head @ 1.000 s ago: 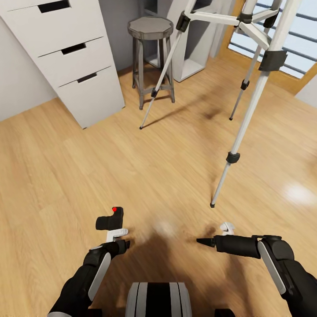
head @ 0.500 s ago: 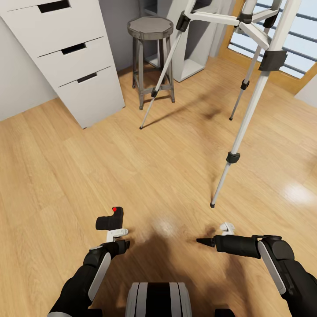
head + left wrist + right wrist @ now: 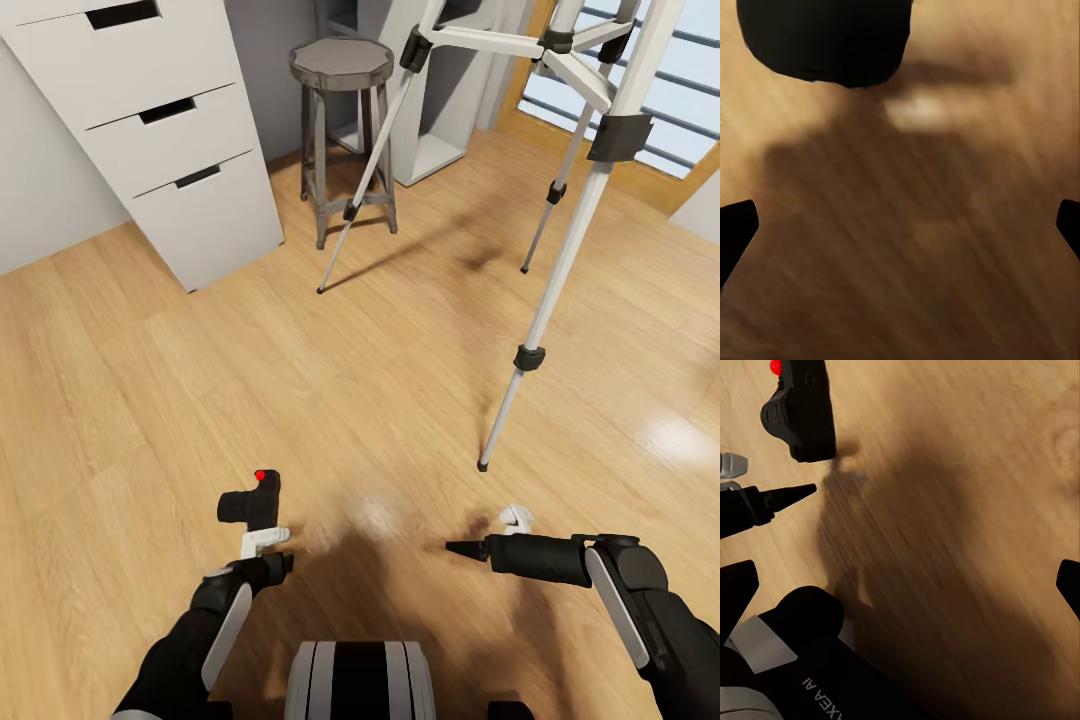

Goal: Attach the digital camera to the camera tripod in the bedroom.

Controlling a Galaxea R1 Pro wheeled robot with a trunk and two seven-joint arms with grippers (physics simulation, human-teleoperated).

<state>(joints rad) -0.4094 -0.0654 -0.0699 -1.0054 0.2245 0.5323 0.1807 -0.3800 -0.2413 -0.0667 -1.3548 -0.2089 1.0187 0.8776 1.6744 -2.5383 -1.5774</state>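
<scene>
The digital camera [image 3: 250,503], small and black with a red dot on top, sits low over the wood floor just ahead of my left gripper [image 3: 275,550]. That gripper is open, its fingers a little short of the camera and not touching it. In the left wrist view the camera [image 3: 825,37] is a dark blob beyond the spread fingertips [image 3: 735,229]. My right gripper [image 3: 490,533] hangs open and empty to the right; its wrist view catches the camera [image 3: 799,409]. The camera tripod [image 3: 560,270] stands ahead on the right, its nearest foot close by and its head out of view.
A grey octagonal-seat stool [image 3: 343,65] stands behind the tripod's left leg. A white drawer unit [image 3: 170,130] lines the left wall, a white shelf [image 3: 430,120] the back. A wood-framed window [image 3: 640,90] is at the far right. Open floor lies between me and the tripod.
My left gripper has drawn back slightly toward me, away from the camera, which stays where it was. The right arm and the tripod have not moved.
</scene>
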